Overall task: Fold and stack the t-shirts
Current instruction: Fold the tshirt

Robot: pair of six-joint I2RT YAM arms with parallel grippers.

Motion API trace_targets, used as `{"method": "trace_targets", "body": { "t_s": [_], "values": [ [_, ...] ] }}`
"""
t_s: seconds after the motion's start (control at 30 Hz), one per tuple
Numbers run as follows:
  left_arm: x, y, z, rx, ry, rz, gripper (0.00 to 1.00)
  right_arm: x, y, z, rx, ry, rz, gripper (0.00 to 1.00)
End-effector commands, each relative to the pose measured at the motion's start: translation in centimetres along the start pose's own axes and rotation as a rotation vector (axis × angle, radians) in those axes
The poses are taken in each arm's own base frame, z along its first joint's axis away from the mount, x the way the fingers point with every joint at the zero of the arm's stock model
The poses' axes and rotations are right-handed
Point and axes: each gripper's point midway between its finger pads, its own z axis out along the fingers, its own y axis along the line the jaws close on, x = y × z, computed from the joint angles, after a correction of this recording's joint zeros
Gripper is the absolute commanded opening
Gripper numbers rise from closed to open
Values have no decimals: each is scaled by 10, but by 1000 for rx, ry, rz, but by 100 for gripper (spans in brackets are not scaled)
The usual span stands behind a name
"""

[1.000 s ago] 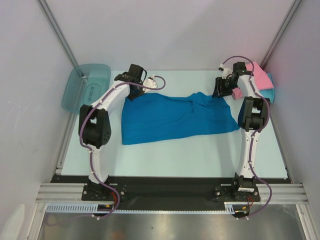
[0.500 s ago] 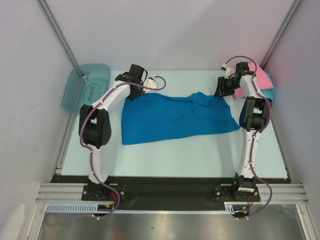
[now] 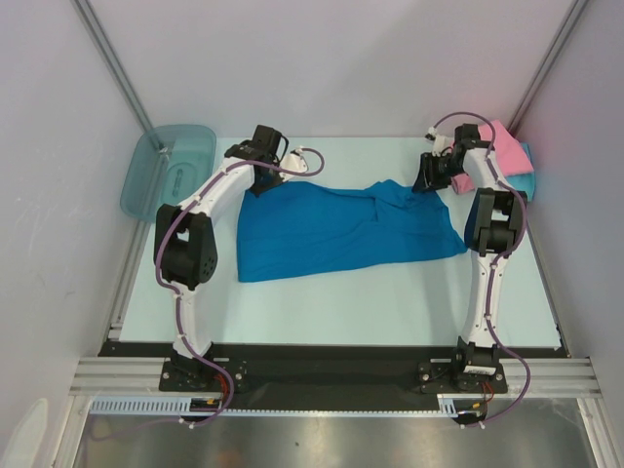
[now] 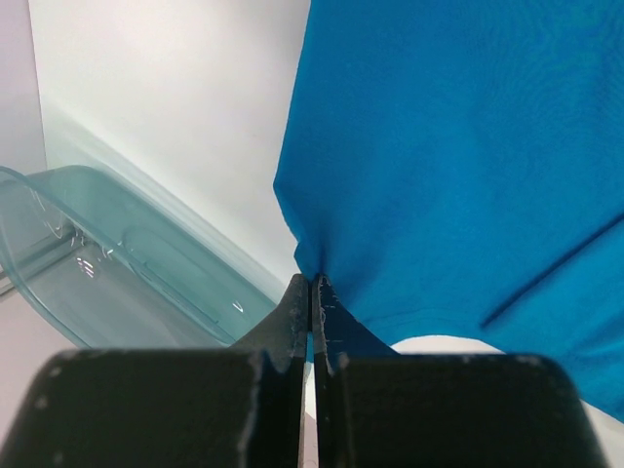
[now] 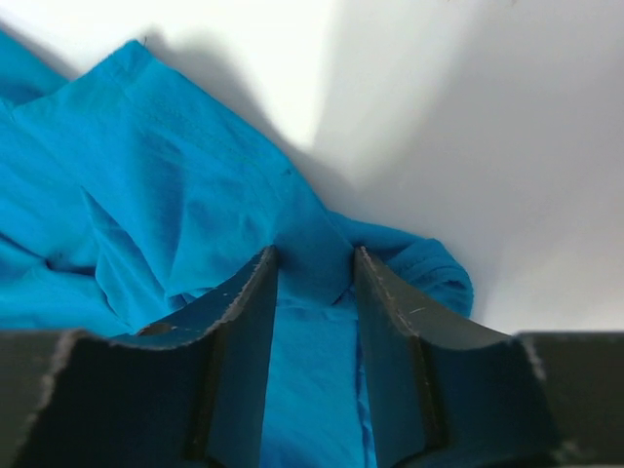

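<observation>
**Deep blue t-shirt [image 3: 341, 229] spread mid-worktop [image 3: 341, 302]**

Left hand [image 4: 312, 285] closed, pinching the shirt's far left corner. Right hand [image 5: 314, 283] at the far right sleeve, jaws apart astride a fold (not clamped). Pink t-shirt [image 3: 507, 146] lies in the far right corner.

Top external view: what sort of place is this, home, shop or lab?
Probably a lab robot cell: white panels on aluminium posts, two arms bolted to a rail at the table edge, a blue t-shirt and plastic bin as props.
</observation>
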Motion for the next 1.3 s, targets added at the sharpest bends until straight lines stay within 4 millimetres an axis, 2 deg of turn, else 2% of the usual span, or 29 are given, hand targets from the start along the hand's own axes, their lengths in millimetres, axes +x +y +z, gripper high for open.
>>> {"method": "trace_targets", "body": {
  "t_s": [0.0, 0.2, 0.47, 0.63, 0.7, 0.73, 0.77, 0.8, 1.07, 1.13, 1.17, 1.27],
  "values": [
    [-17, 22, -33, -71, -63, 6, 0, -5, 13, -5, -44, -20, -10, 41],
    [-18, 22, -33, -71, -66, 12, 0, -12, 15, -10, -29, -36, -22, 31],
    [-21, 21, -32, -66, -72, 12, 0, -18, 17, -16, -3, -47, -49, 34],
    [-23, 20, -31, -61, -78, 12, 0, -27, 21, -24, 12, -66, -70, 32],
    [-22, 19, -30, -59, -78, 13, 0, -29, 21, -27, 19, -72, -74, 23],
    [-23, 18, -30, -56, -79, 11, 0, -30, 22, -29, 20, -75, -77, 17],
    [-23, 18, -30, -55, -80, 11, 0, -33, 24, -32, 24, -82, -84, 4],
    [-23, 17, -29, -53, -80, 13, 0, -32, 24, -32, 26, -80, -86, 0],
    [-25, 14, -26, -39, -95, 14, 0, -43, 36, -48, 67, -89, -176, 1],
    [-27, 14, -25, -41, -99, 14, 0, -46, 38, -52, 86, -90, -205, 4],
    [-27, 15, -24, -41, -101, 15, 0, -46, 38, -53, 94, -85, -223, 11],
    [-28, 14, -23, -39, -110, 10, 0, -50, 37, -57, 119, -84, -246, 13]
  ]
}}
